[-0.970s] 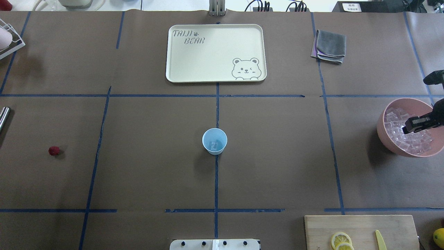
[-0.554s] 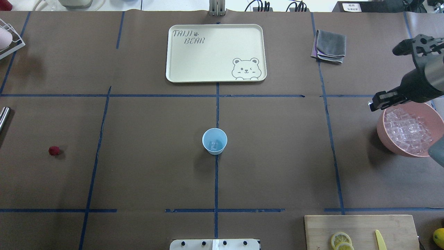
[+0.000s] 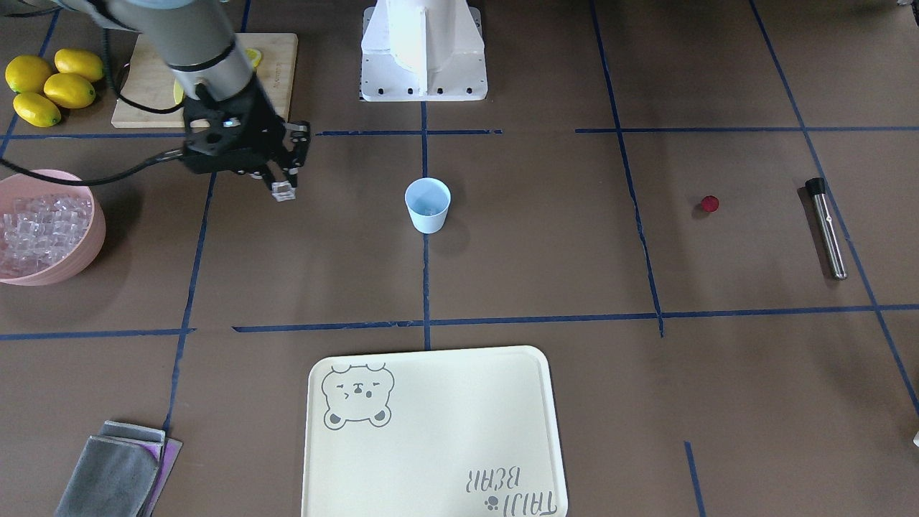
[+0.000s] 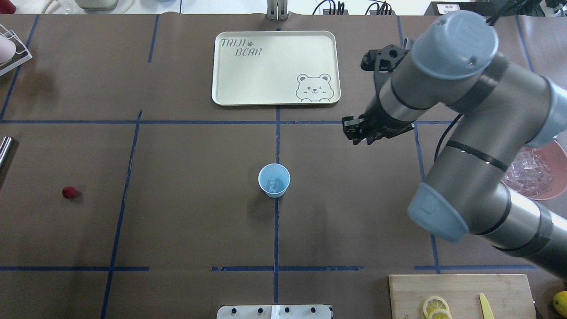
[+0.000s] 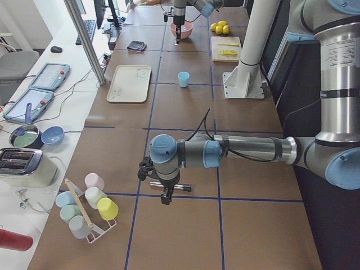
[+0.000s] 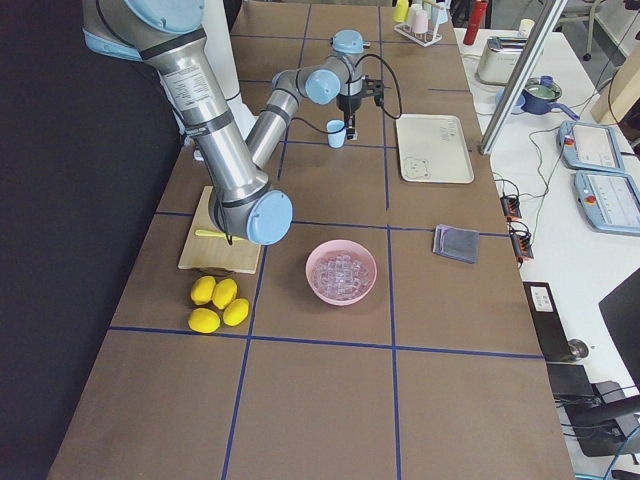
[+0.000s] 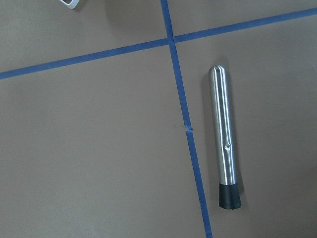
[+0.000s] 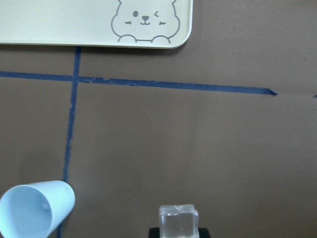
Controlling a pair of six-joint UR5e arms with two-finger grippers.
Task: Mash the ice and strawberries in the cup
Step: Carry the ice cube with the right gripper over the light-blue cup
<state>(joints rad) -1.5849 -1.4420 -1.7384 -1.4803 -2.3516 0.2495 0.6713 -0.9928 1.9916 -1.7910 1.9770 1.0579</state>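
Note:
The pale blue cup (image 4: 274,180) stands upright at the table's middle with one clear ice cube (image 4: 274,184) inside it. My right gripper (image 3: 282,187) hangs above the table between the pink bowl and the cup, shut on an ice cube (image 3: 284,192). That cube (image 8: 178,221) fills the bottom of the right wrist view, with the cup (image 8: 34,208) at lower left. The red strawberry (image 4: 68,192) lies alone far to the left. My left gripper (image 5: 166,196) hovers over a steel muddler (image 7: 225,144); whether it is open or shut I cannot tell.
A pink bowl (image 3: 90,244) full of ice cubes stands on the robot's right side. A cream bear tray (image 4: 274,66) lies beyond the cup. A cutting board (image 4: 460,290) with lemon slices, whole lemons (image 3: 50,86) and a folded grey cloth (image 3: 115,470) are nearby.
My right arm rose out of the pink bowl and swung left toward the cup with an ice cube in its fingers. The cup and strawberry have stayed put.

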